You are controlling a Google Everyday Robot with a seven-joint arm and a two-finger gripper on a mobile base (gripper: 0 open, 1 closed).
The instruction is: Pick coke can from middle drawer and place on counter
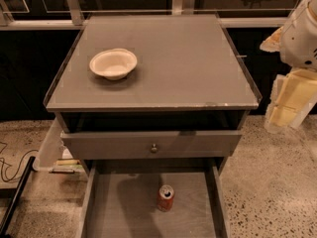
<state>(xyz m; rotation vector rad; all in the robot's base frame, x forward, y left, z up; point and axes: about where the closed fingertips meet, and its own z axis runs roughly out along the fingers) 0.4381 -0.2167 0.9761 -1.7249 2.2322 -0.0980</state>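
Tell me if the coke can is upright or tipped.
Upright: the coke can stands on the middle drawer floor, silver top up. The gripper hangs right of the counter.

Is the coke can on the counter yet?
No: the coke can stands in the open middle drawer, the counter holds a white bowl, and the gripper hangs to the right of the counter.

My arm [301, 31] stood at the far right of the view, and my gripper [286, 114] hung below it, pointing down and tilted slightly leftward.
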